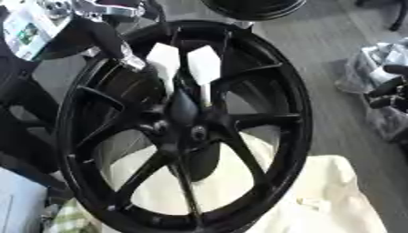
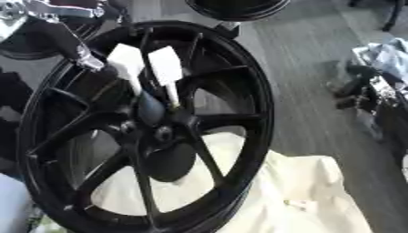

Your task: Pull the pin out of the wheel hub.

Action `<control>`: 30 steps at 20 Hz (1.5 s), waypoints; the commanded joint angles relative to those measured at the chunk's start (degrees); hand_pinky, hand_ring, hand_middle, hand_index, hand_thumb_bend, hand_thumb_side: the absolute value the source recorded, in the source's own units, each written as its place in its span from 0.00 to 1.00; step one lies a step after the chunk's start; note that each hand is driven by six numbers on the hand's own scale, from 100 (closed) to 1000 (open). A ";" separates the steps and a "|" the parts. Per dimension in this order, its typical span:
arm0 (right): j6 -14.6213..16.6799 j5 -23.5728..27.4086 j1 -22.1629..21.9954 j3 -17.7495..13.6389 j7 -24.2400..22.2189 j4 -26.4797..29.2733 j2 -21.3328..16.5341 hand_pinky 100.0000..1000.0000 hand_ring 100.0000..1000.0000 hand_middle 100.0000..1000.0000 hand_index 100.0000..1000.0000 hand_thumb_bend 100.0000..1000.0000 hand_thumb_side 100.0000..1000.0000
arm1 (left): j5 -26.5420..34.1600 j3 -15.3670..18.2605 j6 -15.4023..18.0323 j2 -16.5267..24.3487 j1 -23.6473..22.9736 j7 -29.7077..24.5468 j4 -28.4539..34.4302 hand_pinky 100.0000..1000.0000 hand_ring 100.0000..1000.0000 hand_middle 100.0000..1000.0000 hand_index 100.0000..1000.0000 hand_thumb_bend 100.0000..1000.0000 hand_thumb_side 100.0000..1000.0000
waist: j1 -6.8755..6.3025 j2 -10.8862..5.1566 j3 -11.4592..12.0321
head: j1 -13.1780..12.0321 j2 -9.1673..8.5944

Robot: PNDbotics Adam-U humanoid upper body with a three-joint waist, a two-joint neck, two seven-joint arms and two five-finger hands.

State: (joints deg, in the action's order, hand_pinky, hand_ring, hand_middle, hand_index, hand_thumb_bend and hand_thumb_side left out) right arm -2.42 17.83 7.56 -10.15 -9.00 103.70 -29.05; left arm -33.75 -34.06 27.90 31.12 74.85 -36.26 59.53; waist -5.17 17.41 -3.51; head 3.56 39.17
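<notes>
Grey plank floor [image 1: 334, 41] behind 1 big black spoked wheel hub [image 1: 187, 129] on cream cloth [image 1: 318, 195]. L hand [image 1: 171, 61], dark fingers, open over wheel's upper left, beside 2 white pegs standing in it. R hand [image 1: 390, 88] at right edge, curled, holding nothing.

Glossy black spoked wheel hub [image 1: 187, 127] standing tilted on its rim, filling the frame, left hand [image 1: 185, 63] with dark fingers over its upper left, beside two white pegs standing in it, pin not distinguishable among dark spokes just below those fingers.

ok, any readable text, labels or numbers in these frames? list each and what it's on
None readable.
Two white pegs on the black wheel: blank as seen, no print visible.
Box or packaging at the upper left: coloured print, too blurred to read.
Wheel hub: no marking legible.
</notes>
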 commanded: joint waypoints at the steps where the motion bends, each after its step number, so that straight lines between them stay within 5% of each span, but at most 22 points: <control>1: -0.11 -0.25 0.56 -0.15 0.00 0.37 -1.77 0.55 0.61 0.48 0.78 0.00 0.70 | -0.47 0.72 16.04 0.40 0.91 -15.71 -0.13 0.97 0.89 0.75 0.84 0.55 0.78 | 0.30 -1.47 -0.12 | -0.09 -0.23; 15: -0.25 -0.52 0.51 -0.01 -0.33 -0.04 -1.83 0.55 0.61 0.48 0.78 0.00 0.71 | 1.72 -0.05 17.06 -0.12 1.24 -15.71 1.37 0.95 0.88 0.75 0.82 0.49 0.71 | 0.22 -1.59 -0.02 | -0.24 -0.38; 24: -0.60 -0.79 0.60 0.06 -0.27 -0.20 -1.90 0.55 0.60 0.47 0.78 0.00 0.71 | 4.98 -1.40 15.65 -0.33 1.03 -15.71 1.08 0.93 0.84 0.71 0.76 0.29 0.46 | 0.11 -1.59 -0.15 | -0.37 -0.35; 30: -0.73 -1.21 0.57 0.20 -0.50 -0.28 -1.95 0.55 0.60 0.47 0.78 0.00 0.72 | 10.39 -1.88 12.57 -0.34 0.98 -15.71 2.07 0.88 0.77 0.59 0.59 0.06 0.29 | 0.07 -1.57 -0.23 | -0.54 -0.31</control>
State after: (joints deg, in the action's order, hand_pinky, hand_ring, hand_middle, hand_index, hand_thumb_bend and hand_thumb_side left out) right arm -3.08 17.05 7.59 -9.81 -9.51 103.00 -29.06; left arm -24.81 -36.45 26.69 29.93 74.64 -37.46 60.57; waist -5.42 17.41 -3.61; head 3.13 39.16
